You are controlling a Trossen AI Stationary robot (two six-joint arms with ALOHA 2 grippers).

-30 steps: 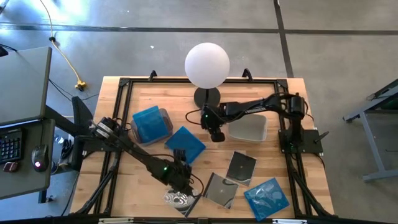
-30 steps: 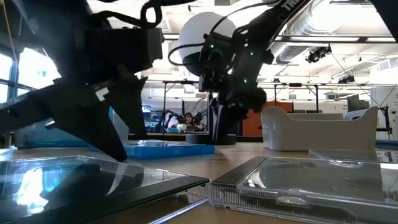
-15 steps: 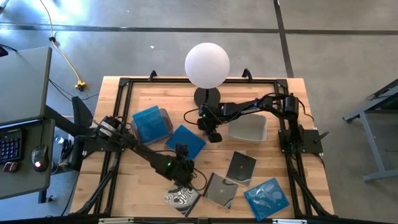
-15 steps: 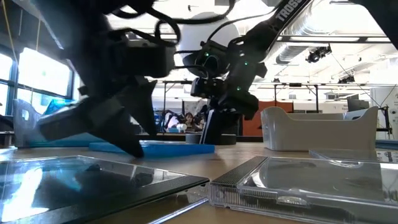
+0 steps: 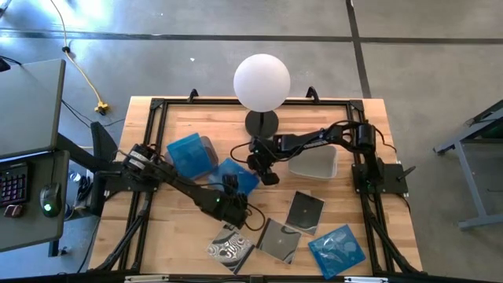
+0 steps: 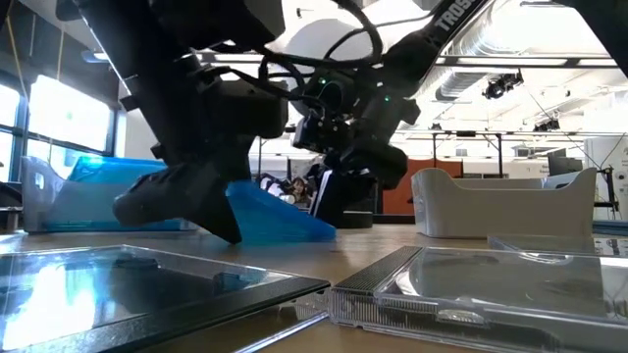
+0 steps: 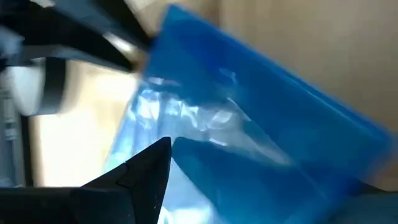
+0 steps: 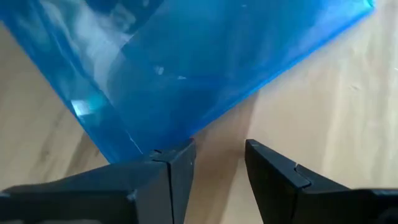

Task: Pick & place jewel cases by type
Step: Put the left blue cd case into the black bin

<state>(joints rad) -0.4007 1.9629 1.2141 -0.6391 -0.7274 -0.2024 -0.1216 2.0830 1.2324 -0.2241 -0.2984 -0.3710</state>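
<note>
A: Mid-table, blue jewel case (image 5: 233, 176) sits tilted, one edge off the wood, left gripper (image 5: 230, 206) at its 6 o'clock edge.

B: Left clamped on it?

A: Can't tell. Right gripper (image 5: 265, 170) at its 3 o'clock, jaws parted, empty, fingertips just beside the corner. Second blue case (image 5: 189, 154) at 10 o'clock, in a tub.

- My left gripper (image 5: 229, 206) has travelled from the swirl case at the table's 6 o'clock edge up toward the centre; its fingers now reach the near edge of the loose blue case (image 5: 238, 178).
- That blue case (image 6: 270, 218) lay flat before; in the low view it now sits tilted, one edge raised off the wood.
- My right gripper (image 5: 266, 172) has slid toward 6 o'clock, and its fingers (image 8: 171, 168) now stand parted at the case's other edge.
</note>
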